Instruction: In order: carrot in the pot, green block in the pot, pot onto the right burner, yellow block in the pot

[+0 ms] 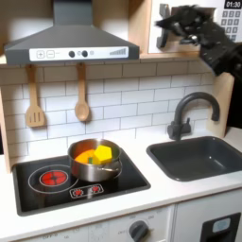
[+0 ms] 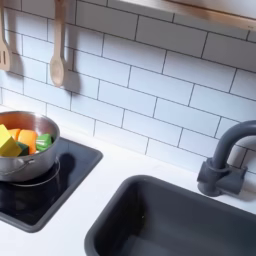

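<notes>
with the pot (image 1: 95, 161) on the burner at seven o'clock, carrot (image 2: 27, 141), green block (image 2: 43, 141) and yellow block (image 2: 9, 146) inside, all steps look done; hand (image 1: 173, 21) raised at one o'clock, grip unclear.

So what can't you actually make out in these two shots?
- The gripper, first exterior view: dark and blurred against the microwave, so open or shut is unclear.
- The pot, second exterior view: cut off by the left edge.
- The green block: partly hidden behind the yellow block.
- The right burner: covered by the pot.
</notes>
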Motion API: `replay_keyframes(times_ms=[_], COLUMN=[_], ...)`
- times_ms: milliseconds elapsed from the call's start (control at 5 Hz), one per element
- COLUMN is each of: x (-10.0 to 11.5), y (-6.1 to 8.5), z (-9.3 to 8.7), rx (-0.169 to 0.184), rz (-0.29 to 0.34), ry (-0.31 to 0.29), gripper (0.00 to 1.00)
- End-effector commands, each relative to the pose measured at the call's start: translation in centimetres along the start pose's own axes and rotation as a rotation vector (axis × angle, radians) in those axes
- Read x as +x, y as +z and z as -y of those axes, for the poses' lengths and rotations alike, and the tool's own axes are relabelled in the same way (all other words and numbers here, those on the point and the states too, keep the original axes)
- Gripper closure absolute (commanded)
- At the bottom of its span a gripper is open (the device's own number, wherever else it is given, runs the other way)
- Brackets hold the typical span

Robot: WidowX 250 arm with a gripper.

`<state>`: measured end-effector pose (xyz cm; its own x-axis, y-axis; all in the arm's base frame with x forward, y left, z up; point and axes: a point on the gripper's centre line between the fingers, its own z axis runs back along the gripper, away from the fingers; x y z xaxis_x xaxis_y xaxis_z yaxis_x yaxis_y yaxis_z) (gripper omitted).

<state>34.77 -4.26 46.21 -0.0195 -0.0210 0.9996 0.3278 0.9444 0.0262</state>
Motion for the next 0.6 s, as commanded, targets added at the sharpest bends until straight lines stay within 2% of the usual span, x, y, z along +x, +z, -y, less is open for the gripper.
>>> replay_keyframes(times_ms=[0,200,400], x=[0.0,-0.2,-1.3], y=[0.2,0.6,1.9], z=[0.5,0.0,-1.8], rx=[-0.009,0.039,0.204], rz=[0.003,-0.015,-0.088], ry=[0.005,0.053,0.066], gripper=[1.0,0.0,0.0])
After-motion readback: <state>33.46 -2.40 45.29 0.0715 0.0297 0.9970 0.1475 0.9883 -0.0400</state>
